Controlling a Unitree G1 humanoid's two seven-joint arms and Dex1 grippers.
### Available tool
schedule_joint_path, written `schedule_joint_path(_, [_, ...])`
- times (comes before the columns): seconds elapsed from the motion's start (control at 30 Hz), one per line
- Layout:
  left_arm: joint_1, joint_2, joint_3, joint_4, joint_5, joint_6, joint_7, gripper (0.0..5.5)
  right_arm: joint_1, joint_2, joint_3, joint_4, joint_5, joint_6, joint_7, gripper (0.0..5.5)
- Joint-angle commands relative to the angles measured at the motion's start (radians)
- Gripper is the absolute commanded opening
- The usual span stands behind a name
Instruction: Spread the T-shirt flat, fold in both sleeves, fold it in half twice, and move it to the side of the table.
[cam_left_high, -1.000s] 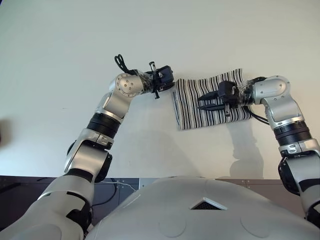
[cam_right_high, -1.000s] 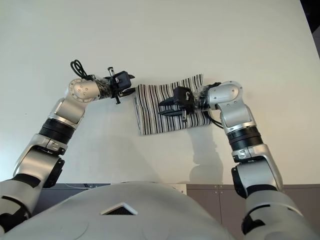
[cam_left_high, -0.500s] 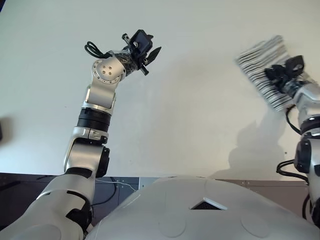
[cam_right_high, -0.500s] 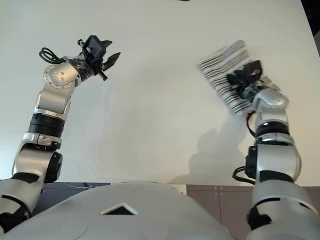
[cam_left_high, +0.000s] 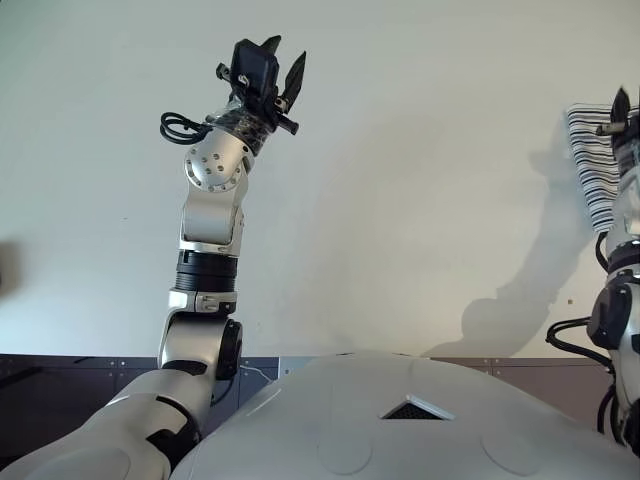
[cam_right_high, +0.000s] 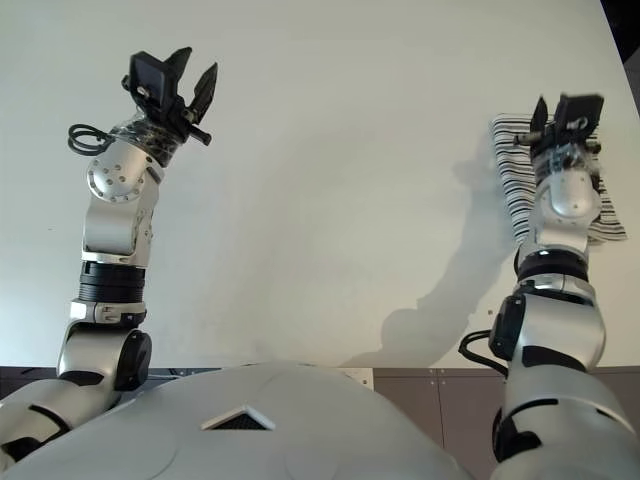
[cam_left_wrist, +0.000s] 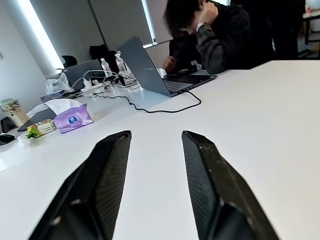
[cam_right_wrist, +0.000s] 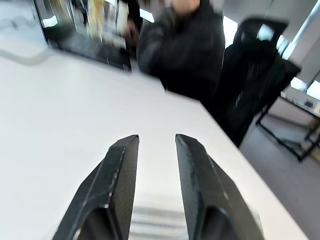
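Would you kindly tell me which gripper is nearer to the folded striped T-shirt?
Right. The right gripper is over the T-shirt at the right side of the table; the left gripper is far off over the left side.

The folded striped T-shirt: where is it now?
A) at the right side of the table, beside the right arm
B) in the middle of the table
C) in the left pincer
A: the folded striped T-shirt lies at the right side of the table, partly behind the right arm; the left pincer is open and empty.
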Motion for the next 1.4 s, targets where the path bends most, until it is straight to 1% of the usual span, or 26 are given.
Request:
schedule_joint_path(0.03, [0.116,-0.093,0.023,-0.133,-0.016,-0.020,0.120,1.87,0.157,0.253,0.080,-0.527,0.077,0.119,-0.082,1.33])
schedule_joint_path(0.13, [0.191,-0.148,0.006,-0.149,0.019,-0.052,0.203,1.87,0.242,0.367,0.190,-0.667,0.029,0.221,-0.096,1.33])
schedule_joint_path(0.23, [0.233,-0.183,-0.025,-0.139,0.047,-0.068,0.244,1.87,0.311,0.418,0.242,-0.729,-0.014,0.302,-0.107,1.33])
schedule_joint_path(0.37, [0.242,-0.195,-0.035,-0.101,0.063,-0.082,0.266,1.87,0.332,0.427,0.224,-0.745,-0.007,0.364,-0.094,1.33])
schedule_joint_path(0.53, [0.222,-0.200,-0.023,-0.048,0.064,-0.112,0.289,1.87,0.326,0.447,0.207,-0.694,-0.024,0.377,-0.109,1.33])
schedule_joint_path(0.63, [0.208,-0.218,-0.032,0.002,0.073,-0.149,0.310,1.87,0.315,0.464,0.201,-0.631,-0.038,0.362,-0.124,1.33])
schedule_joint_path(0.83, [0.152,-0.248,-0.024,0.109,0.080,-0.211,0.359,1.87,0.220,0.466,0.166,-0.479,-0.048,0.321,-0.127,1.33])
schedule_joint_path(1.13, [0.107,-0.244,0.001,0.184,0.082,-0.239,0.392,1.87,0.170,0.459,0.159,-0.396,-0.081,0.272,-0.135,1.33])
schedule_joint_path(1.37, [0.090,-0.241,0.009,0.216,0.078,-0.234,0.393,1.87,0.158,0.459,0.161,-0.386,-0.102,0.244,-0.125,1.33])
schedule_joint_path(1.4, [0.088,-0.242,0.010,0.222,0.077,-0.235,0.393,1.92,0.154,0.457,0.164,-0.385,-0.106,0.239,-0.121,1.51])
